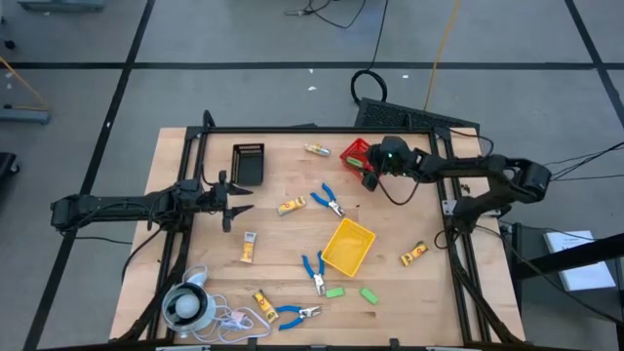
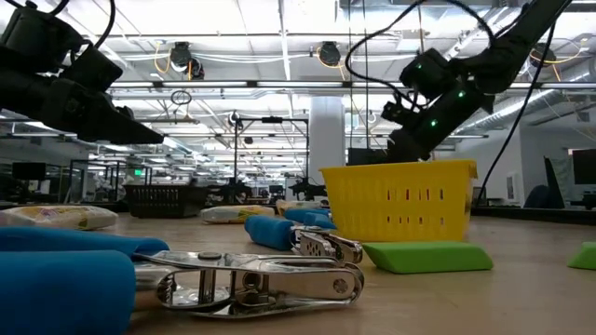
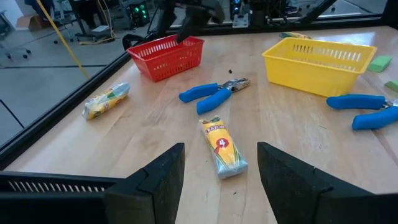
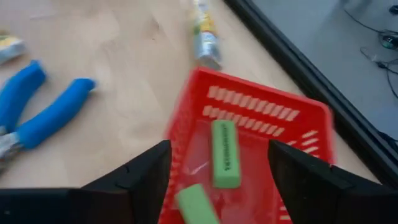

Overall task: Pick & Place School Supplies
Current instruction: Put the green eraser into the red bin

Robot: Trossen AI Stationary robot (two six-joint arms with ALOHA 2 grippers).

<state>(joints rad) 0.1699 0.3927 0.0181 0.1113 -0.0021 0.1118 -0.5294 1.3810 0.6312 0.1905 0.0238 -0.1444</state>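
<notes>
My right gripper (image 1: 371, 177) hangs open over the red bin (image 1: 355, 153) at the far right. In the right wrist view (image 4: 219, 149), two green blocks (image 4: 225, 154) (image 4: 195, 203) lie in the red bin (image 4: 292, 115) between and below the fingers, untouched. My left gripper (image 1: 242, 201) is open and empty at the left. In its wrist view (image 3: 221, 180) a yellow packet (image 3: 222, 149) lies flat on the table just ahead of the fingers. Blue-handled pliers (image 1: 329, 200) (image 1: 314, 271) (image 1: 297, 314), yellow packets (image 1: 291, 206) (image 1: 249, 247) (image 1: 414, 254) and green blocks (image 1: 335, 292) (image 1: 369, 294) lie scattered.
A black bin (image 1: 249, 164) stands at the far left. A yellow bin (image 1: 349, 246) stands in the middle. A white round object with a cord (image 1: 185, 305) lies at the near left corner. One packet (image 1: 317, 149) lies beside the red bin, another (image 1: 265, 302) near the cord.
</notes>
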